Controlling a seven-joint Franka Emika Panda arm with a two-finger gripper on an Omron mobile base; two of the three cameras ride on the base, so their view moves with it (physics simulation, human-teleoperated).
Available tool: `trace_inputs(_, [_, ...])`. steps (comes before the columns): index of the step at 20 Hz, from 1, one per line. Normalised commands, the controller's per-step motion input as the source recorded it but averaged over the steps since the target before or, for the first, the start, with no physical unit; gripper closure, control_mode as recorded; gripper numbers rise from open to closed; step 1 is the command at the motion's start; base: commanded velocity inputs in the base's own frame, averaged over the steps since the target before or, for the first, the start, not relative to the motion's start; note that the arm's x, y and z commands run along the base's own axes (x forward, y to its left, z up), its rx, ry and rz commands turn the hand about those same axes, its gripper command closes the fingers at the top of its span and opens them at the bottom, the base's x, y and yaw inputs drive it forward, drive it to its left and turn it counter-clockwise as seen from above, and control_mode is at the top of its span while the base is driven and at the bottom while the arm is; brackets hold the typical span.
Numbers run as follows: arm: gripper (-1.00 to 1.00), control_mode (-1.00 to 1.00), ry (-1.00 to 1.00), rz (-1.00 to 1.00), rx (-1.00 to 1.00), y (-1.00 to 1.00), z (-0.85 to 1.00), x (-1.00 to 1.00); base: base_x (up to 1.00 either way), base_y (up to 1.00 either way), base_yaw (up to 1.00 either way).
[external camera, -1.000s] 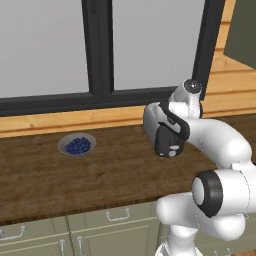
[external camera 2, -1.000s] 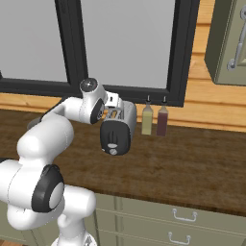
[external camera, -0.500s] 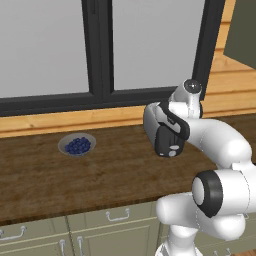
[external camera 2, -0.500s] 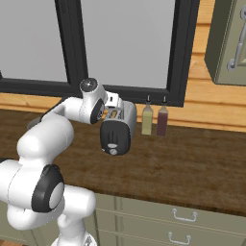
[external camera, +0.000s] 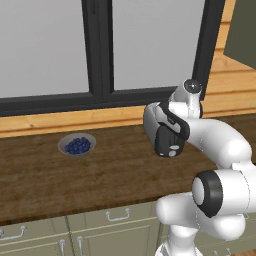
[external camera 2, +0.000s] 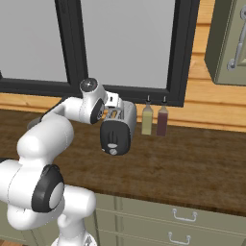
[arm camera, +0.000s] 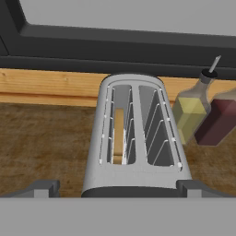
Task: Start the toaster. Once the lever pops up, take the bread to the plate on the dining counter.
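The silver-white toaster (arm camera: pixel 136 133) stands on the dark wood worktop (external camera 2: pixel 192 158) under the window, its black end face (external camera 2: pixel 114 139) turned toward me. A tan bread slice (arm camera: pixel 118 133) sits low in the toaster's left slot; the right slot is empty. On the end face a small pale lever tab (external camera 2: pixel 112 145) shows; its height is too small to judge. My gripper (arm camera: pixel 119 191) hovers over the toaster's near end, open, with its fingertips (arm camera: pixel 44 188) spread wider than the toaster body and holding nothing. The plate and the dining counter are out of view.
Two bottles, one olive (arm camera: pixel 192 110) and one dark red (arm camera: pixel 219 120), stand close to the toaster's right side against the wall. A grey bowl of blueberries (external camera: pixel 76 145) sits far to the left. Green cabinet drawers (external camera 2: pixel 182 221) run below the worktop.
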Motion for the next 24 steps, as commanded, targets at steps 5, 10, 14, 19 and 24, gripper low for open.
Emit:
trace_inputs(5, [-1.0,-1.0,0.0,0.0,0.0,0.0,0.0,0.0,0.0,0.0,0.0])
trace_inputs(10, [-1.0,-1.0,0.0,0.0,0.0,0.0,0.0,0.0,0.0,0.0,0.0])
trace_inputs(14, [-1.0,-1.0,0.0,0.0,0.0,0.0,0.0,0.0,0.0,0.0,0.0])
trace_inputs(19, [-1.0,-1.0,0.0,0.0,0.0,0.0,0.0,0.0,0.0,0.0,0.0])
trace_inputs(24, [-1.0,-1.0,0.0,0.0,0.0,0.0,0.0,0.0,0.0,0.0,0.0])
